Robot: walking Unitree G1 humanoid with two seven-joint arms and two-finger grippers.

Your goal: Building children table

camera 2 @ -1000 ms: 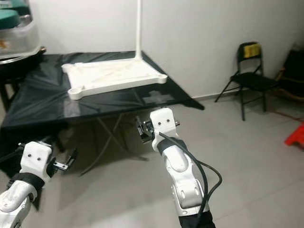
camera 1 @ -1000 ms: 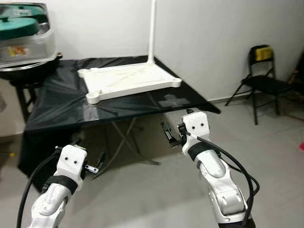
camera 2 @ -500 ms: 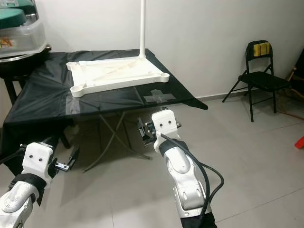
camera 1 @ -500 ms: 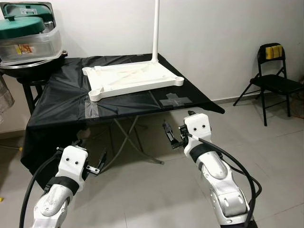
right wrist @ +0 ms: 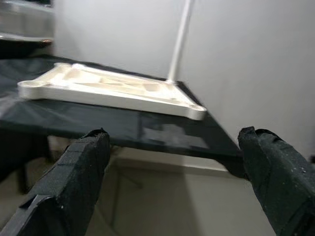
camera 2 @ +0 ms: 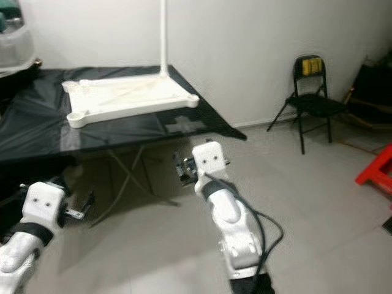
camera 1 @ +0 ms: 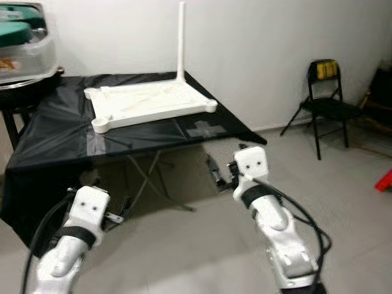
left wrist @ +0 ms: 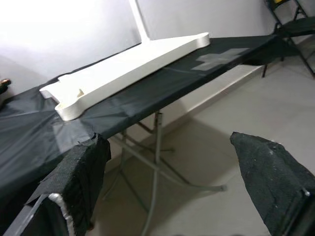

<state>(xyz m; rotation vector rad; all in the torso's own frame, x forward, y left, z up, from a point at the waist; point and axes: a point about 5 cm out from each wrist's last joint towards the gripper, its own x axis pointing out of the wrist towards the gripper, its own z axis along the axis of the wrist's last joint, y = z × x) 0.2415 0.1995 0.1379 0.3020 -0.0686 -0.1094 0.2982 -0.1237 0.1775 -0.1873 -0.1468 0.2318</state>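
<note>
Both grippers, left [camera 1: 116,212] and right [camera 1: 219,175], gape wide, empty, in front of the black table [camera 1: 55,138]. The white tabletop [camera 1: 147,103] carries one upright leg [camera 1: 180,40]; a careless reach could likely topple it.

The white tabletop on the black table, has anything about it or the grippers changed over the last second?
Nothing visibly changed apart from the camera and both grippers shifting. The white tabletop lies upside down on the black table with one leg standing up, and the left gripper and right gripper hover open and empty in front of it.

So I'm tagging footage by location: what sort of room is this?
Probably a spare room at home: bare white walls, grey tiled floor, a black folding chair, and a black-draped folding table bearing a white upturned plastic tabletop.
</note>
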